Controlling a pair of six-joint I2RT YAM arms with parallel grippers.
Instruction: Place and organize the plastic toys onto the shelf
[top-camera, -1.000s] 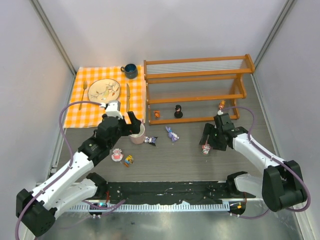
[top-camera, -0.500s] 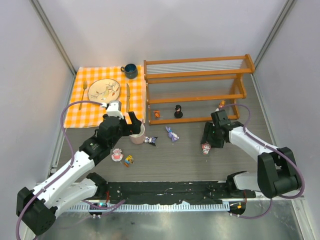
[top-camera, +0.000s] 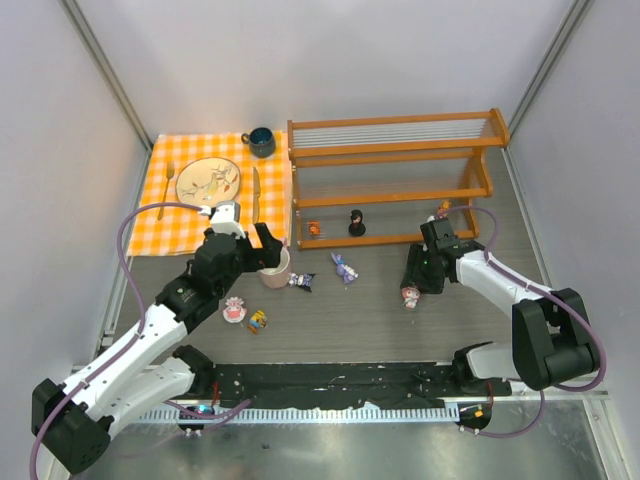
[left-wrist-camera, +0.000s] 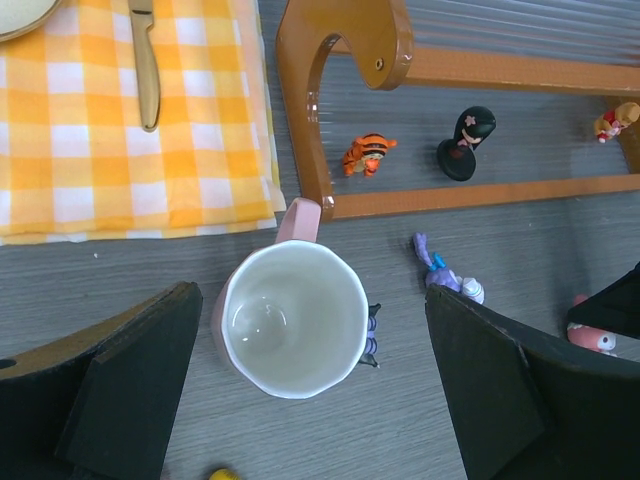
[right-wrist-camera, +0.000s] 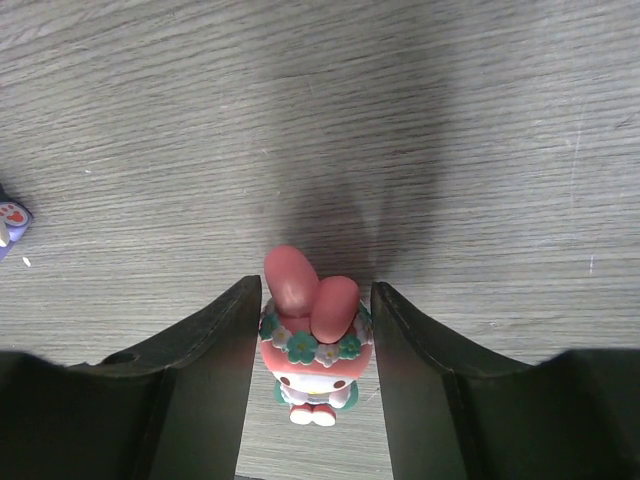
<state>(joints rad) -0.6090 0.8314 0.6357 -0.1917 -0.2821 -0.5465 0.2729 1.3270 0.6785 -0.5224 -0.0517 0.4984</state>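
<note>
The wooden shelf (top-camera: 400, 135) stands at the back right; its end post shows in the left wrist view (left-wrist-camera: 340, 40). On its bottom tier are an orange tiger toy (top-camera: 314, 229), a black toy (top-camera: 356, 223) and a yellow-orange toy (top-camera: 442, 210). On the table lie a purple toy (top-camera: 345, 268), a black-purple toy (top-camera: 301, 281), a pink-white toy (top-camera: 235, 311) and a yellow toy (top-camera: 258, 320). My right gripper (right-wrist-camera: 315, 330) is half open around a pink rabbit toy (right-wrist-camera: 312, 345) that stands on the table (top-camera: 410, 295). My left gripper (left-wrist-camera: 310, 400) is wide open above the white-and-pink mug (left-wrist-camera: 290, 320).
An orange checked cloth (top-camera: 195, 225) at the back left holds a plate (top-camera: 208, 181), a fork and a knife (left-wrist-camera: 145, 60). A dark blue cup (top-camera: 261, 142) stands at its far corner. The mug (top-camera: 275, 268) sits by the shelf's left post.
My right gripper has shifted slightly left and down over the pink rabbit toy and now brackets it. The left arm has barely moved.
</note>
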